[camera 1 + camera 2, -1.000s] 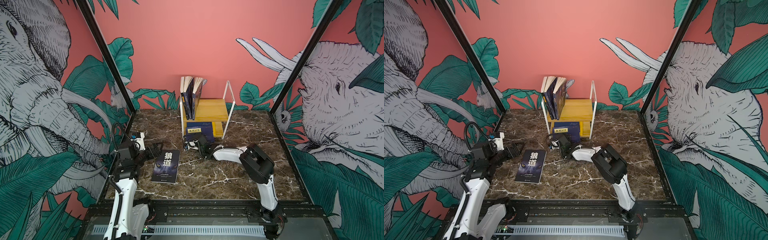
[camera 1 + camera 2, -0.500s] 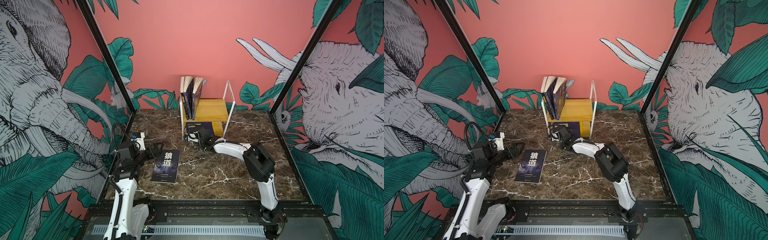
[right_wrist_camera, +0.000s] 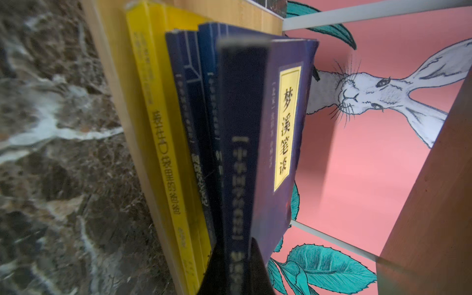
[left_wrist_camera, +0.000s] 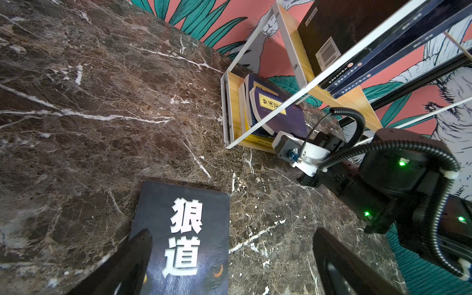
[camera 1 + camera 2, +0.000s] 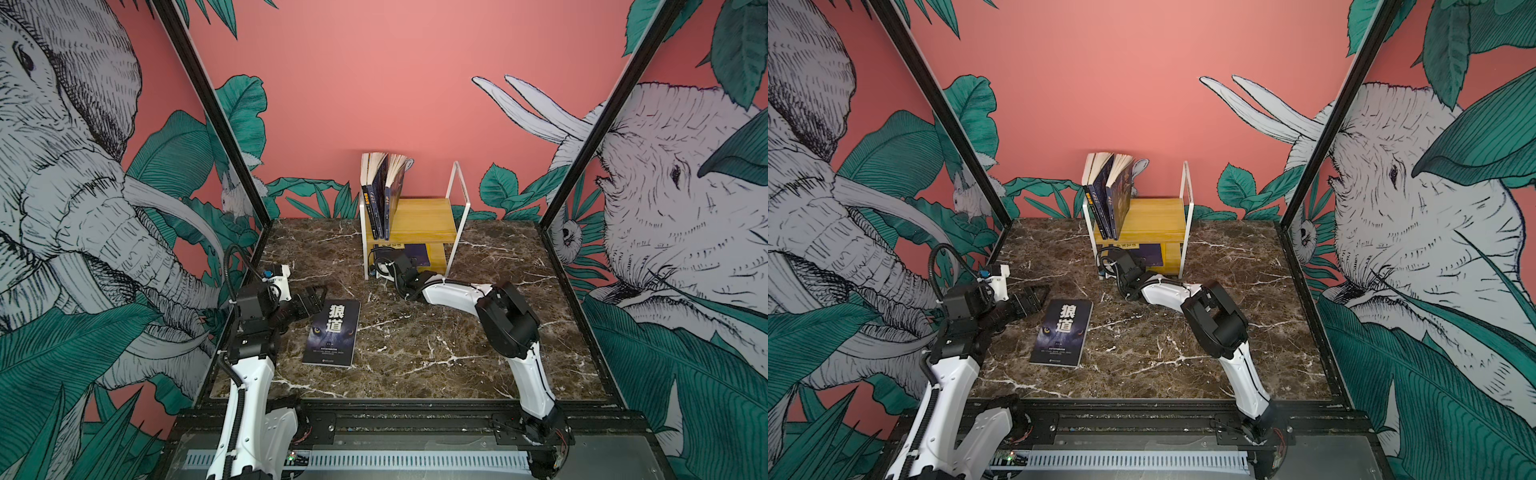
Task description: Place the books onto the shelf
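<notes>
The wolf book (image 5: pixel 332 332) lies flat on the marble table (image 5: pixel 457 353), well short of the shelf (image 5: pixel 424 216); more books (image 5: pixel 380 195) stand up top, a navy book (image 3: pixel 281 127) is stacked below. Pink jungle-mural walls (image 5: pixel 374 83) all round. The right gripper (image 3: pixel 238 270) has pushed in since a second ago and now pinches that navy book's spine; the left gripper (image 5: pixel 315 296) gapes wide beside the wolf book

The walls (image 5: pixel 374 83) are done in salmon pink with teal leaves and grey-white elephant sketches, and the table (image 5: pixel 415 353) is veined dark brown marble. The shelf (image 5: pixel 424 216) is yellowish wood framed in white. The black book (image 5: pixel 332 332) is marked with white characters and amber eyes, the navy book (image 3: pixel 270 199) labelled yellow.
</notes>
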Tool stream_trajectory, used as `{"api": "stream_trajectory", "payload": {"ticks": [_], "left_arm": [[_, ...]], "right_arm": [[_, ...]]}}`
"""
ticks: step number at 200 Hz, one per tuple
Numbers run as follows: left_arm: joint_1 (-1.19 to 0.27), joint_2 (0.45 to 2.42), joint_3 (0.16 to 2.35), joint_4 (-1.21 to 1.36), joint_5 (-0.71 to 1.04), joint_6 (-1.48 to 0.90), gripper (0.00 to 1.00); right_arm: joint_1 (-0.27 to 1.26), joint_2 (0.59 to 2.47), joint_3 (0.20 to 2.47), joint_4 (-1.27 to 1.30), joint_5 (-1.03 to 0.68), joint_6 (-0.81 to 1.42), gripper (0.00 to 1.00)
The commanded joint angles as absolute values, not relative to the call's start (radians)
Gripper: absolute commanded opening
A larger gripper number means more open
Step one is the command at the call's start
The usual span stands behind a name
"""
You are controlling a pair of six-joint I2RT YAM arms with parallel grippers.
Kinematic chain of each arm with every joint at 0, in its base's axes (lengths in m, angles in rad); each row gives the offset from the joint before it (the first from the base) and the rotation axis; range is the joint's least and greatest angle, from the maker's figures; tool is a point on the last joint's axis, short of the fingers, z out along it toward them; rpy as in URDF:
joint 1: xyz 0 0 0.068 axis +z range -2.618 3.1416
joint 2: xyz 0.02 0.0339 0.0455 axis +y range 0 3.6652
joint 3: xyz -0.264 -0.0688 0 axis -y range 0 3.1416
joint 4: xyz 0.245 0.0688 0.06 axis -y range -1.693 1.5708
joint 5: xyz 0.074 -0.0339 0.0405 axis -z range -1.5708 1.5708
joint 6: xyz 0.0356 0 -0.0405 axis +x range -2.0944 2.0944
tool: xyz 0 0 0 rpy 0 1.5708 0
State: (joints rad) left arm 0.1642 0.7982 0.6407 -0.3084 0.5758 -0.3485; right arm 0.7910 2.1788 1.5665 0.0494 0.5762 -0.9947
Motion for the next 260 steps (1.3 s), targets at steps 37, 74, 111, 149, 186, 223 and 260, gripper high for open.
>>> {"api": "stream_trajectory", "payload": {"ticks": [37,74,111,149,186,223,260], "left_arm": [[0.153,0.796,0.661,-0.311,0.591,-0.338,0.99],[0.152,0.796,0.667,-0.315,0.586,-0.344,0.99],[0.153,0.792,0.662,-0.309,0.575,-0.336,0.99],[0.167,0.790,0.657,-0.300,0.583,-0.342,0.99],[0.173,0.781,0.656,-0.312,0.586,-0.335,0.99],[0.174,0.782,0.664,-0.313,0.583,-0.340,0.99],[0.176,0.782,0.658,-0.307,0.571,-0.336,0.99]], "right_arm": [[0.785,2.215,1.603,0.166,0.600,-1.046,0.00],[0.787,2.184,1.597,0.051,0.518,-1.047,0.47],[0.776,2.108,1.612,-0.162,0.393,-0.968,0.62],[0.767,2.069,1.619,-0.226,0.354,-0.935,0.71],[0.750,2.065,1.637,-0.243,0.325,-0.906,0.66],[0.744,2.101,1.671,-0.251,0.331,-0.871,0.58],[0.740,2.135,1.705,-0.253,0.339,-0.845,0.49]]}}
